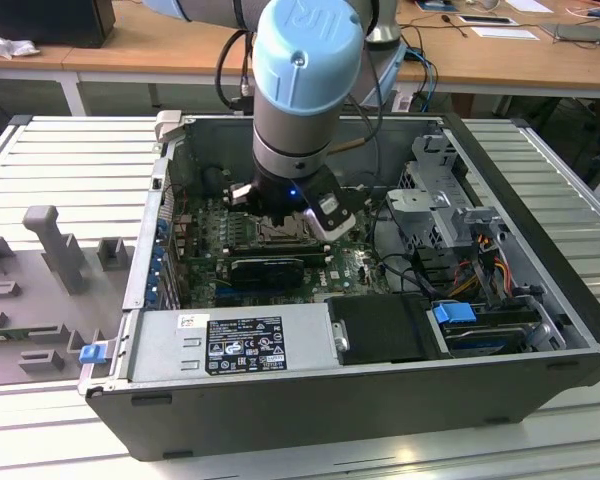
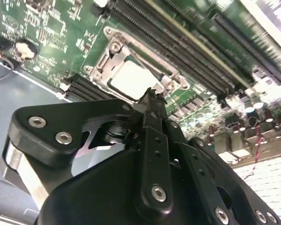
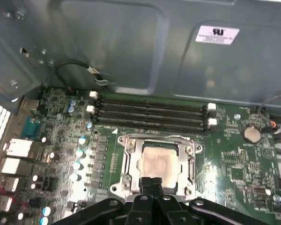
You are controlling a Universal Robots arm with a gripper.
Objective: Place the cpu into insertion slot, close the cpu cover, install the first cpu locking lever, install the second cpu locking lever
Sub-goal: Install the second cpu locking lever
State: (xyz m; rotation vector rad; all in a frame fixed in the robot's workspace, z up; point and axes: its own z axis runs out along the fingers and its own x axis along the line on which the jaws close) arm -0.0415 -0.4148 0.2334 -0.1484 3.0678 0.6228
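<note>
pincer (image 3: pixel 152 180) over cpu cover (image 3: pixel 132 161), memory slots (image 3: pixel 150 115) beside

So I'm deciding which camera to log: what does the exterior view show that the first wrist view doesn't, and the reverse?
Exterior view alone: the whole dark grey computer case, the blue-capped arm reaching into it, and the silver power supply box. First wrist view alone: the pale square cpu lying in the silver-rimmed insertion slot with the silver frame cpu cover down around it, gripper at its edge. Both: the green circuit board.
</note>
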